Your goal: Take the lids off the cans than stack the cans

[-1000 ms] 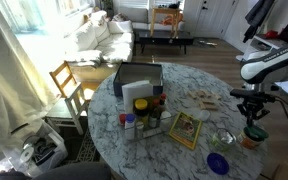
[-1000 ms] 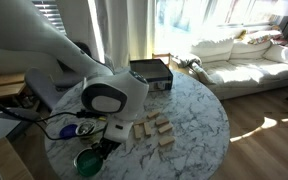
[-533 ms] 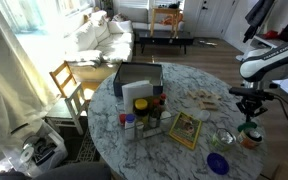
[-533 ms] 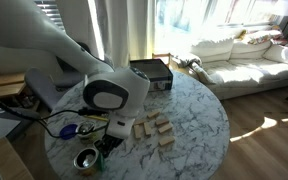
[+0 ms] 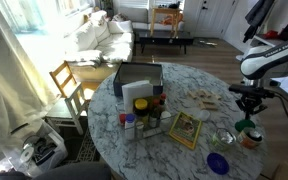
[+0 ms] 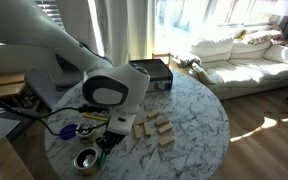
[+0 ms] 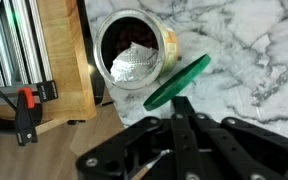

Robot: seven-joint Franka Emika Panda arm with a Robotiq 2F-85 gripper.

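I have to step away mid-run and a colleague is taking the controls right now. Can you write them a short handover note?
Gripper: shut on the green lid, pinched by its edge, tilted and held clear of its can.
Tan can: open, standing near the edge of the table, just beside the gripper.
Blue lid: lying flat on the table, apart from the pale can; that can is too small here to check inside.
Done: both lids look to be off.
Left: set the green lid down, then stack one can on the other.
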